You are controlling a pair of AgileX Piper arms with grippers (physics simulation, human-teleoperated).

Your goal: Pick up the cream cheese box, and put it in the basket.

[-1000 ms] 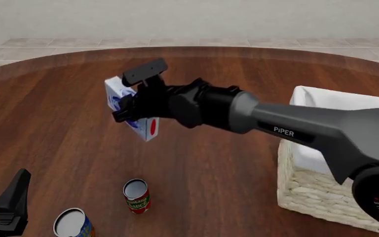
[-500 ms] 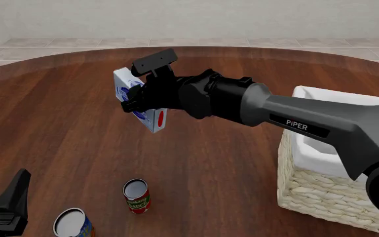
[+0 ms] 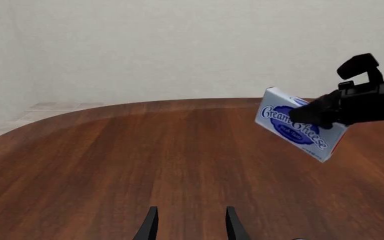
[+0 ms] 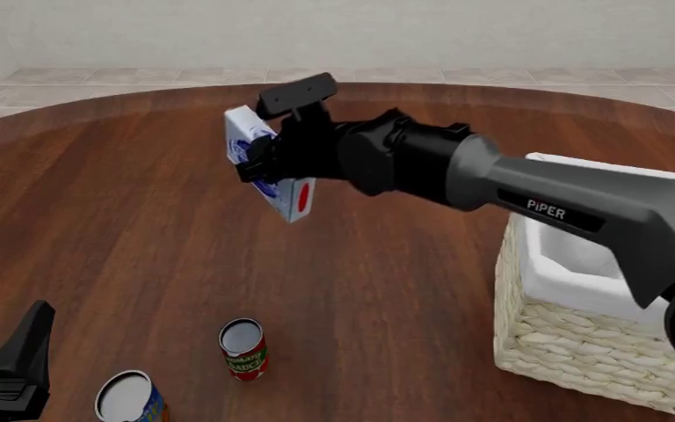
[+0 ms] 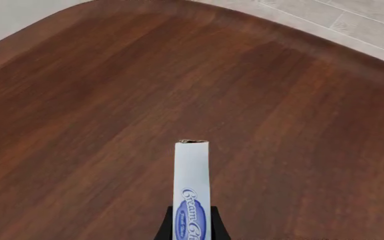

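My right gripper is shut on the cream cheese box, a white and blue carton with a red oval on its lower end, and holds it tilted in the air above the table's middle. The box also shows in the left wrist view and edge-on in the right wrist view. The basket, cream wicker with a white liner, stands at the right, well apart from the box. My left gripper is open and empty at the near left; in the front view only part of it shows.
A red-labelled can stands upright at the near centre-left. A blue-labelled can stands beside it at the front edge, next to my left gripper. The round wooden table is bare under the held box.
My right gripper has carried the cream cheese box up and to the right, closer to the basket. The left arm and both cans have not moved.
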